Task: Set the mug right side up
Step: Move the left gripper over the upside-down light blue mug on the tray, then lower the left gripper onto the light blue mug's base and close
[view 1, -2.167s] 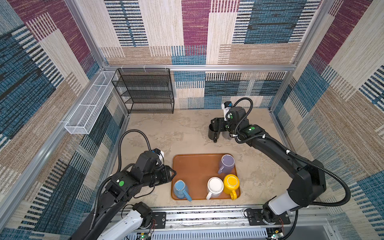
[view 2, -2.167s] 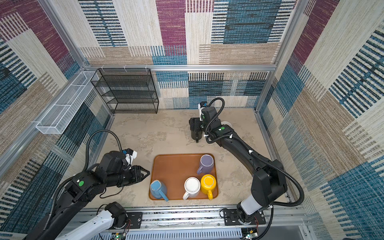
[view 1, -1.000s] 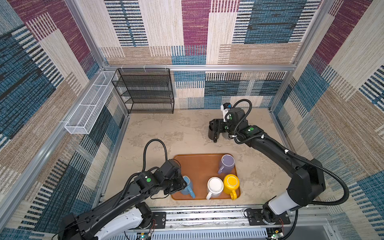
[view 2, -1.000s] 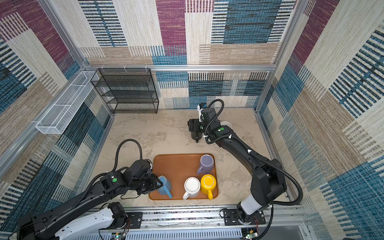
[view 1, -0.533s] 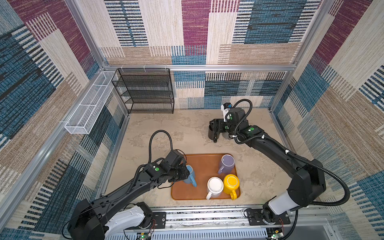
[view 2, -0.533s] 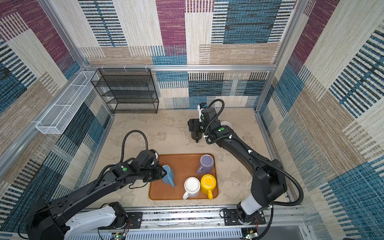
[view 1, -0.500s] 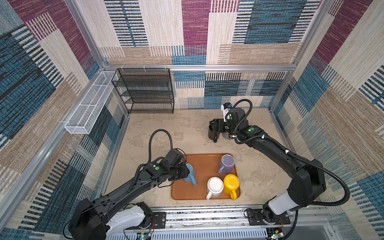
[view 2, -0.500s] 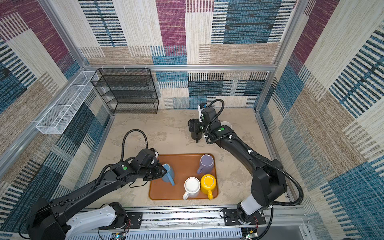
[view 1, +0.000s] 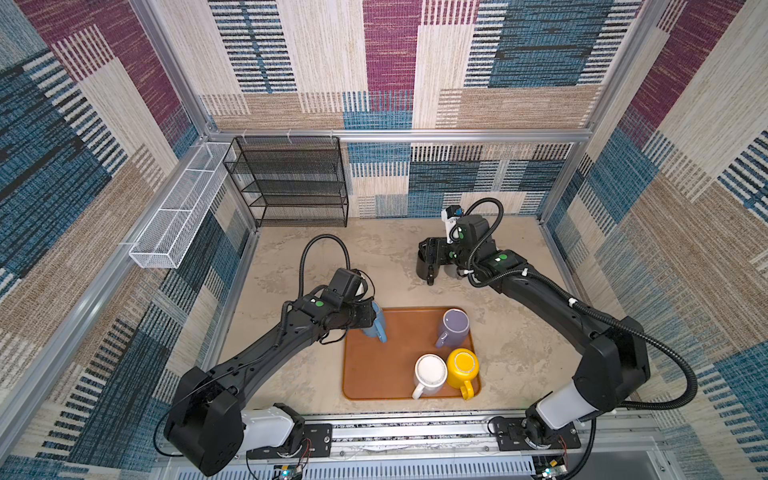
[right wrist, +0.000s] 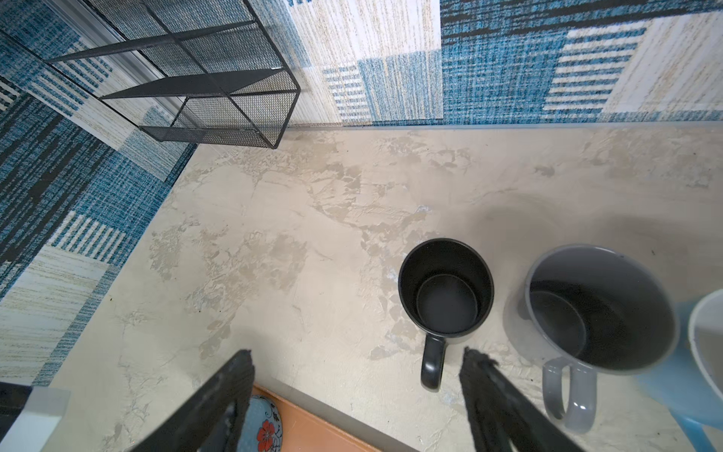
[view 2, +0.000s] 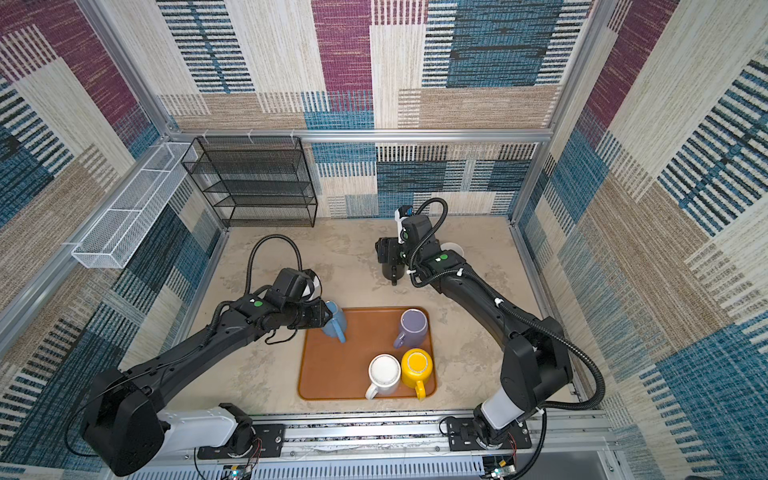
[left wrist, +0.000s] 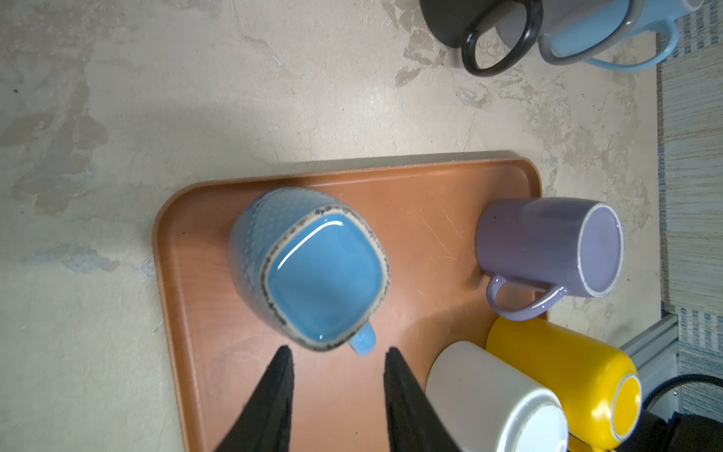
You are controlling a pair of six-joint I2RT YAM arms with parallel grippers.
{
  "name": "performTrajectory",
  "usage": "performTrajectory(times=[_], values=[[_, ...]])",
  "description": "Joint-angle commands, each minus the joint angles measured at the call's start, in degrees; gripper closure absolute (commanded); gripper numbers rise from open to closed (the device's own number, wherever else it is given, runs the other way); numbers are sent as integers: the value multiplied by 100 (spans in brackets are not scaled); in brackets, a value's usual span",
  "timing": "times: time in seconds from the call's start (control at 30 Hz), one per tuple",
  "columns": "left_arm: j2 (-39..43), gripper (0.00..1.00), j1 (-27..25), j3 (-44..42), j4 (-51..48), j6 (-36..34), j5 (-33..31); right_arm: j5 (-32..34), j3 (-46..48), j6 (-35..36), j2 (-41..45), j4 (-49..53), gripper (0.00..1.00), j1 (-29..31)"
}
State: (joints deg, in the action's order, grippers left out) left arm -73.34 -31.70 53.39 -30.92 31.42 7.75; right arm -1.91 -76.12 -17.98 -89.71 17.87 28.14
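1. Patchwork-carpet walls (view 1: 390,62), beige mottled table (view 1: 374,257), brown tray (view 1: 386,374) toward the front edge. In both top views: blue mug (view 1: 376,326) over the tray's back-left corner, tilted, base mostly up, right at the tip of the left gripper (view 2: 325,316). Also on the tray, base-up: purple mug (view 1: 453,328), white mug (view 1: 430,370), yellow mug (view 1: 462,365), all well apart from it. Enough room for a swing, by the look.
2. Left wrist: jaws partly closed, tips flanking the blue mug's handle (left wrist: 362,344) and base corner. Reads as not yet a pinch at the handle side; exact contact hidden behind the mug body. Glazed base toward camera, rim end toward tray: not upright yet. Handle-side approach probably for flipping by wrist roll.
3. Right wrist: right gripper (right wrist: 357,352) wide open, empty, hovering over the table. Upright just beyond the tips: black mug (right wrist: 446,287) and grey mug (right wrist: 598,309), untouched. Probably parked at the back to keep out of the flip's way.
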Motion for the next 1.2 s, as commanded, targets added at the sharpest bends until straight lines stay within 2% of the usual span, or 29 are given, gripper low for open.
performTrajectory(times=[0.0, 0.27, 0.43, 0.8, 1.17], values=[[222, 63, -89, -205, 53, 209, -166, 60, -8, -46, -52, -71, 15, -2], [259, 61, -927, -454, 431, 1280, -1212, -16, -131, -6, -160, -40, 14, -1], [-42, 61, -1126, -457, 460, 1716, -1488, -21, -158, 51, -196, -19, 14, -6], [-553, 61, -1144, -470, 821, 1684, -1536, 33, -234, 142, -257, 47, 14, -37], [-273, 63, -1106, -367, -321, 1317, -2041, 4, -211, 104, -245, 33, 14, -43]])
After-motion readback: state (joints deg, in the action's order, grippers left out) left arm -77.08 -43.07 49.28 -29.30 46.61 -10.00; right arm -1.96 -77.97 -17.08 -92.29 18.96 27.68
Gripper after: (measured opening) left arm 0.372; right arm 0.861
